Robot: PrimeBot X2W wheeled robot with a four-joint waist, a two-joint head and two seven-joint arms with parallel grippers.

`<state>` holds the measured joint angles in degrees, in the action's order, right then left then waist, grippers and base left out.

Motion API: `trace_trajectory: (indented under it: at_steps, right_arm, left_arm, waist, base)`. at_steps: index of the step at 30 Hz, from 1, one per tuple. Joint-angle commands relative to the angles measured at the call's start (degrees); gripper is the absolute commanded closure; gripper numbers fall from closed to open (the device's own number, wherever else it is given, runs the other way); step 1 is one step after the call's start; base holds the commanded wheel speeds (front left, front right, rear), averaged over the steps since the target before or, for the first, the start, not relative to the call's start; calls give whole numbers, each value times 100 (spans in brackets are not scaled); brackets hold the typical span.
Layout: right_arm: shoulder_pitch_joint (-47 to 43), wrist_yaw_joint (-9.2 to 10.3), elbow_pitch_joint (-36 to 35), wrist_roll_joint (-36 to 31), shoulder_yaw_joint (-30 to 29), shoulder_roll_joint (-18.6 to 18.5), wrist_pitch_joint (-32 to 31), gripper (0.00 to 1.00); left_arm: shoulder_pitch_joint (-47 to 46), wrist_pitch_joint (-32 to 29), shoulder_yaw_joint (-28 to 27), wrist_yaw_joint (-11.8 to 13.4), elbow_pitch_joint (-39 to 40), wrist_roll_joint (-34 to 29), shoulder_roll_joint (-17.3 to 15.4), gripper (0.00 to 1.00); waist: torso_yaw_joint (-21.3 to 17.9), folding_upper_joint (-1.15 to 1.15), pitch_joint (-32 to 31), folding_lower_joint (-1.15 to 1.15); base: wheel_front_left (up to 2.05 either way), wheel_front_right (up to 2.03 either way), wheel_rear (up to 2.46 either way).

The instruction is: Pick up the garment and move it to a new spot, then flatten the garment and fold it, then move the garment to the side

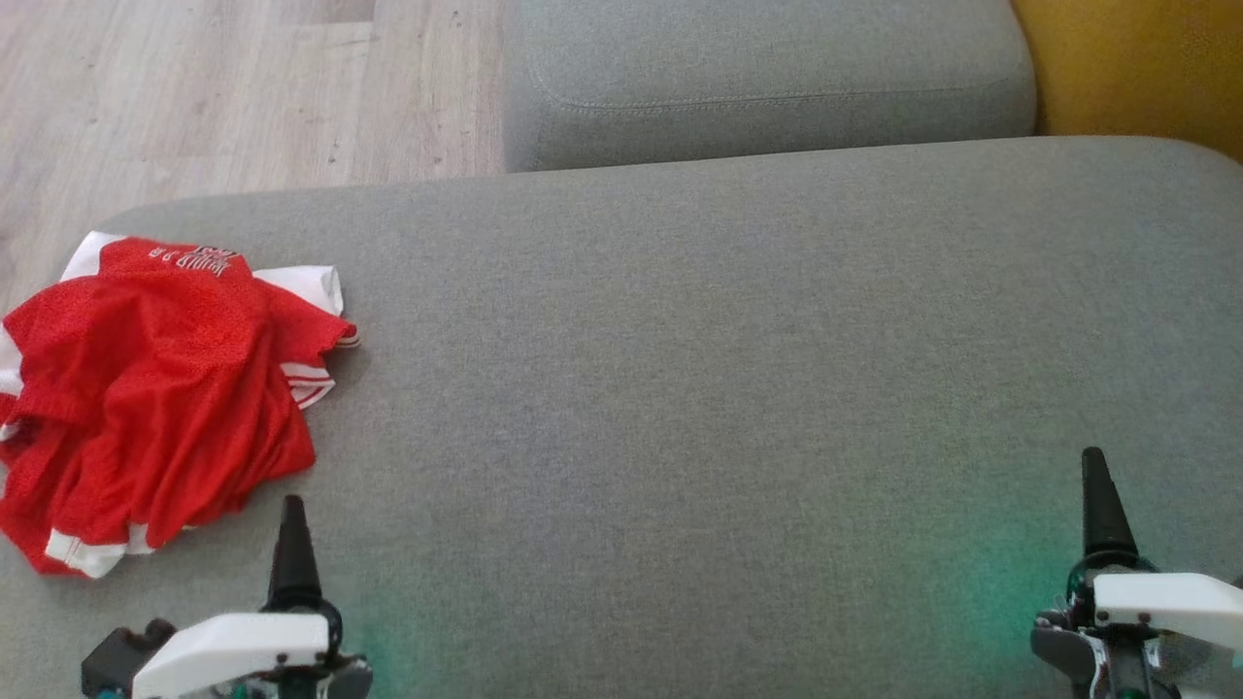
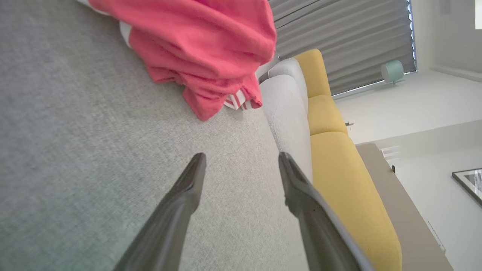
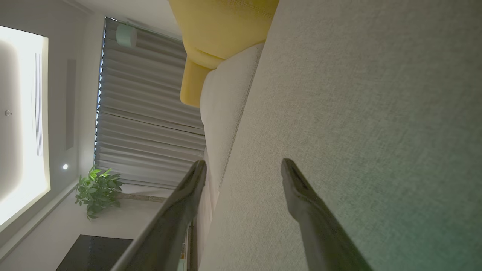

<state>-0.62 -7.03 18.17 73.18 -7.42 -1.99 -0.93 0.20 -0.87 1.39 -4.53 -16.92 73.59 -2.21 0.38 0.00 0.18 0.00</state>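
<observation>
Two claws are showing at the near edge of a wide grey cushion (image 1: 728, 369), well apart from each other. The left claw (image 2: 241, 158) is standing wide open with nothing between its fingers, and the right claw (image 3: 244, 165) is gaping just as wide, also holding nothing. The red garment (image 1: 146, 388) is lying crumpled in a heap at the cushion's left end, its white trim showing at the edges, and is sitting near the left claw without touching it. A second grey cushion (image 1: 767, 87) is butting against the far side, a yellow cushion (image 1: 1146, 68) is showing at the far right, and a pale wood floor (image 1: 194, 97) is stretching beyond the far left.
</observation>
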Motion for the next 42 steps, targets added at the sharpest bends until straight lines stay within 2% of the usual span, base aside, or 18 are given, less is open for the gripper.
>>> trace_trajectory:
  at_steps: [1,31,42]
  right_arm:
    - [226,-13,-237,-189,7,-44,88,0]
    - [201,-24,-703,-2394,78,-58,578,0]
    - [173,-29,-723,-3269,320,-64,781,0]
  left_arm:
    - [-314,72,21,9,245,-242,-35,0]
    - [-474,565,502,304,667,-2167,-45,0]
    - [-527,770,733,417,780,-3075,-49,0]
  waist:
    - [7,0,-9,0]
    - [85,0,28,0]
    - [126,0,-5,0]
  base:
    - [0,0,0]
    - [0,0,0]
    - [0,0,0]
